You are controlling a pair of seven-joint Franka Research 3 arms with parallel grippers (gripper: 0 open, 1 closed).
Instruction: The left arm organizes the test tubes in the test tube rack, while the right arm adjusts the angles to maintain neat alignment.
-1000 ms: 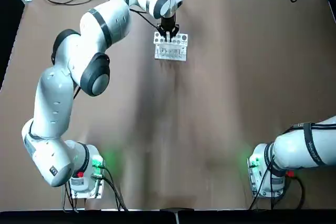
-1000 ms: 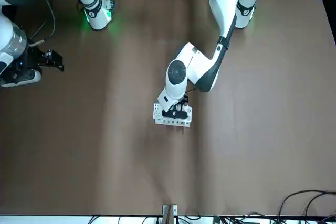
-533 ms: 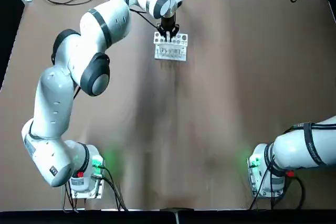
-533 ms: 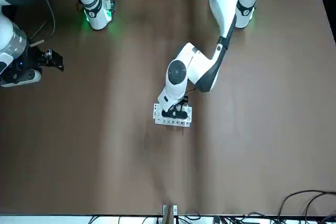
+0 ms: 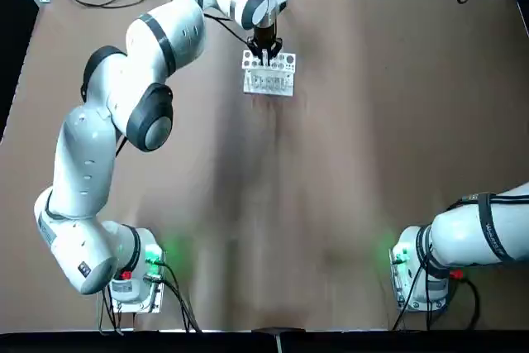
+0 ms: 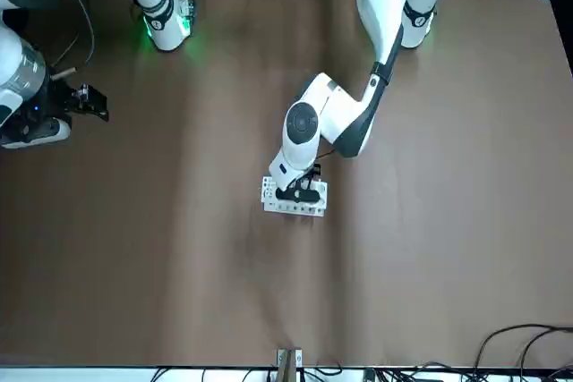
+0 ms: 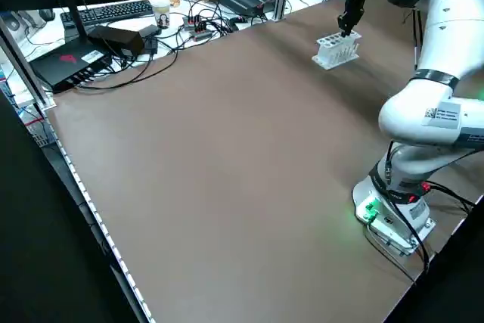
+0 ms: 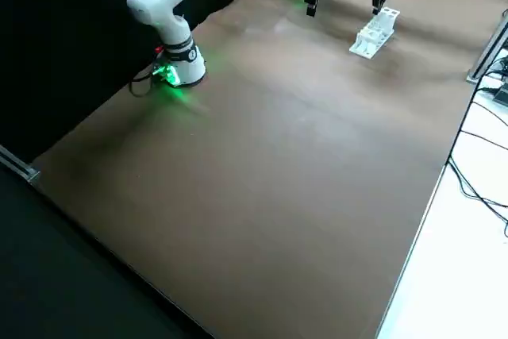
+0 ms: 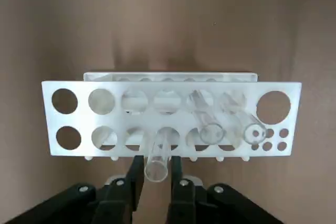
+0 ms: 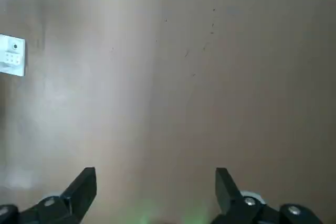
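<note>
The white two-tier test tube rack [image 5: 269, 74] stands at the far middle of the brown table. My left gripper [image 5: 264, 51] hangs right over its far edge. In the left wrist view the gripper [image 9: 156, 170] is shut on a clear test tube [image 9: 159, 157] that leans into a hole in the rack's [image 9: 68, 111] nearer row. Two other test tubes [image 9: 211, 130] [image 9: 252, 129] stand tilted in holes further along. My right gripper [image 6: 88, 100] is open and holds nothing, well off to the robot's right of the rack [image 6: 294, 202]; its wrist view shows only a rack corner [image 10: 11, 56].
Cables, a keyboard and boxes lie beyond the table's far edge [image 7: 189, 5]. Both arm bases [image 5: 132, 274] [image 5: 417, 274] with green lights sit at the near edge. Bare brown tabletop [image 5: 331, 171] spreads between the bases and the rack.
</note>
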